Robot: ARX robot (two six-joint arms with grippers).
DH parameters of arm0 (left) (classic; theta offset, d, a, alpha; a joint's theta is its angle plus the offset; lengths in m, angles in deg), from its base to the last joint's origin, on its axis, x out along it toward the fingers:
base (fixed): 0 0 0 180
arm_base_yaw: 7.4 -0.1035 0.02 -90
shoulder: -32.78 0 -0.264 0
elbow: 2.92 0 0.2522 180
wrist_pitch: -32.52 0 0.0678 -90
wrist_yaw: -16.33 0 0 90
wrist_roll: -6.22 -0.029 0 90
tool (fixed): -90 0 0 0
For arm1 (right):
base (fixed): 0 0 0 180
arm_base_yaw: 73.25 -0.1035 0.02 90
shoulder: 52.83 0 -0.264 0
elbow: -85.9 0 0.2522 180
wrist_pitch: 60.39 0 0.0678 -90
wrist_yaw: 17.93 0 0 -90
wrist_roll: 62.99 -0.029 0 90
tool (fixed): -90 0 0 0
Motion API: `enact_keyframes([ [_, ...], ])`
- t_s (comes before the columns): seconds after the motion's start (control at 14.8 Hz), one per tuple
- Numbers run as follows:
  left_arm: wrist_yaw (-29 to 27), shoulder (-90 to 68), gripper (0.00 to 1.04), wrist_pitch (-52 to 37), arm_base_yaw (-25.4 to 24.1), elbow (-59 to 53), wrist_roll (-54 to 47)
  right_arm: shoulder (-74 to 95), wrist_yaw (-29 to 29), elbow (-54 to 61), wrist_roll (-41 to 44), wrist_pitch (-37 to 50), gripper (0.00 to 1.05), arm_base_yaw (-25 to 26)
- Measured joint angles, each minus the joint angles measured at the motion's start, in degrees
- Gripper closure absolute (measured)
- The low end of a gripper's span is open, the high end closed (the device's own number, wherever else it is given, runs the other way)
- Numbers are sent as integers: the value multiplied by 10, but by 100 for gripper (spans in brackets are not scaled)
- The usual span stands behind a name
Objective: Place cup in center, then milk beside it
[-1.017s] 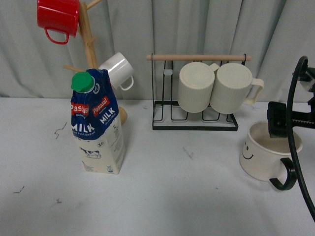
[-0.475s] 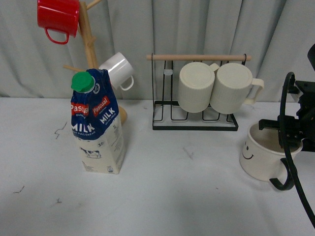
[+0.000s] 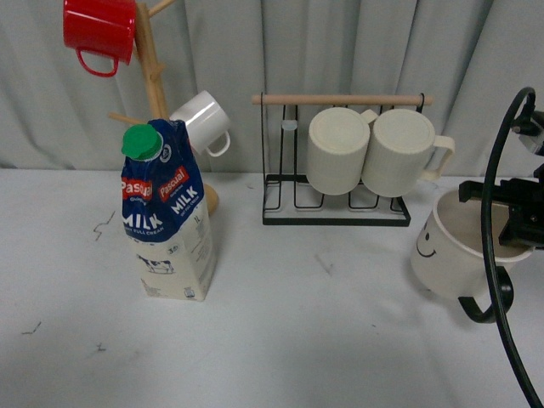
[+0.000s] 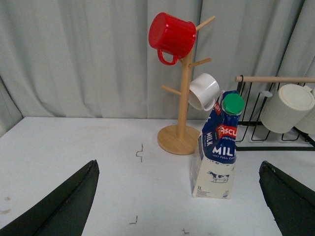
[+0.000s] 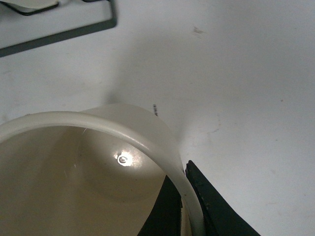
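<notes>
Your right gripper point(image 5: 183, 199) is clamped on the rim of the cup point(image 5: 88, 162). In the right wrist view one dark finger lies outside the cream wall and the other inside, with the rim pinched between them. In the front view that gripper point(image 3: 517, 217) sits at the far right edge of the frame. The cup point(image 3: 446, 251) hangs from it, tipped, with the smiley turned toward the upper left and the black handle at the lower right. You cannot tell for sure whether its base is clear of the table point(image 3: 323, 340).

Your left gripper point(image 4: 178, 163) is spread wide, its fingers in the two lower corners of the left wrist view, holding nothing.

The milk point(image 3: 166, 217) stands upright at the left middle of the front frame, just in front of the wooden mug tree point(image 3: 153, 76), and well apart from the cup.

By my reading, only the grasp is done. The cup has yet to travel to the middle of the frame, in front of the wire rack point(image 3: 336, 217), and be set down level. The milk is untouched, so the second half of the job is all ahead of you.
</notes>
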Motion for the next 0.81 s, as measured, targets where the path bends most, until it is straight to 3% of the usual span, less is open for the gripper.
enact_keyframes([
  [0.41, 0, 0, 7, 0, 0, 0, 0, -21, 12, -1, -42, -4, 101, -114],
  [0.81, 0, 0, 7, 0, 0, 0, 0, 37, -6, -38, -66, -11, 101, -138],
])
